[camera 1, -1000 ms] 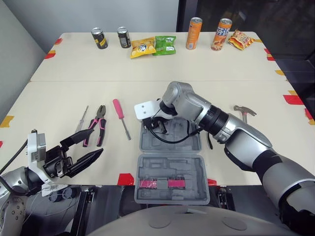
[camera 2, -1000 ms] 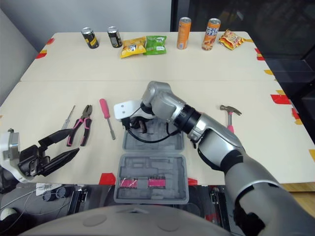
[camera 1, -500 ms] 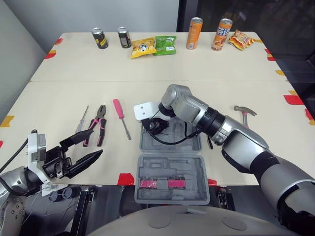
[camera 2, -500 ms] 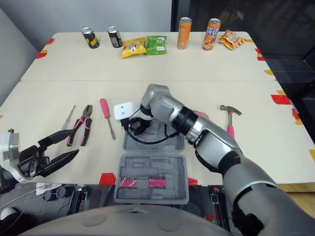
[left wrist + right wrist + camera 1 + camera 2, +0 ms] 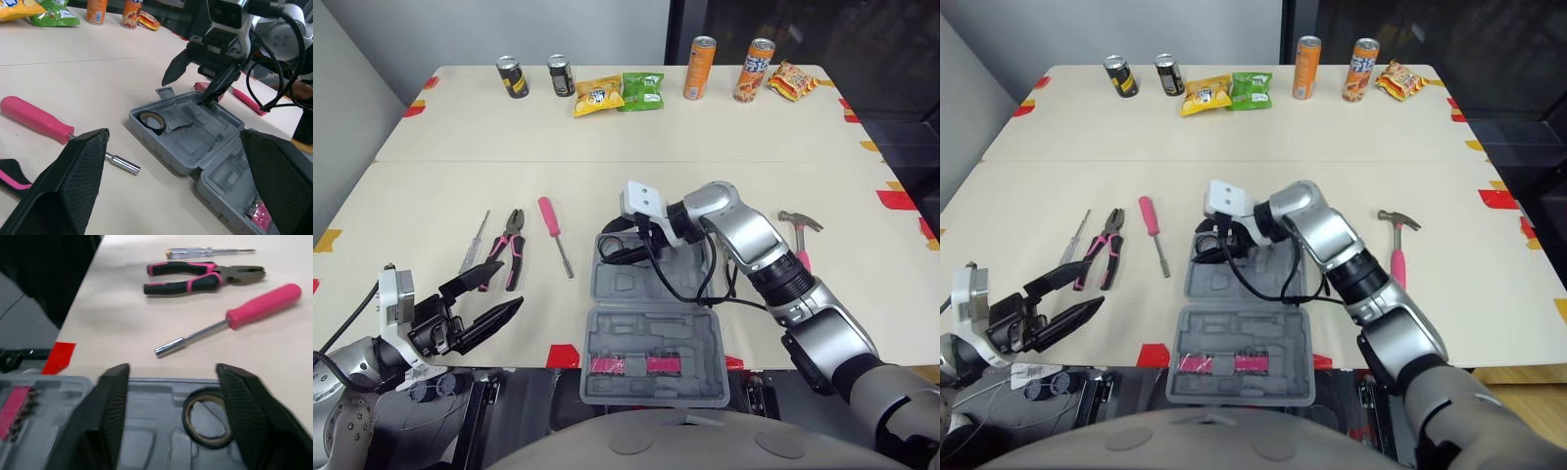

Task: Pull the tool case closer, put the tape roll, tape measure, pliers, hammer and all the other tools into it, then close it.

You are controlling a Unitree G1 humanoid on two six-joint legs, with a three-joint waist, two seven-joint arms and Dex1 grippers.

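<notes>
The grey tool case (image 5: 646,294) lies open at the table's front middle, with a pink bit strip (image 5: 628,365) in its near half. A tape roll (image 5: 160,126) lies flat in the far left corner of the far half, free of the fingers. My right gripper (image 5: 617,247) hangs open just above that corner, straddling the roll (image 5: 188,417). My left gripper (image 5: 509,286) is open and empty near the front left edge. Left of the case lie the pink-handled pliers (image 5: 507,250), a pink screwdriver (image 5: 552,227) and a thin screwdriver (image 5: 475,243). The hammer (image 5: 798,230) lies right of the case.
Two dark cans (image 5: 512,76), two snack bags (image 5: 620,92), two orange cans (image 5: 699,67) and another snack bag (image 5: 793,78) line the table's far edge. Red tape (image 5: 564,356) marks the front edge beside the case.
My right forearm has swung to the right and its wrist has turned over. Its gripper now stands open over the tape roll lying in the case. The left arm has barely moved.
</notes>
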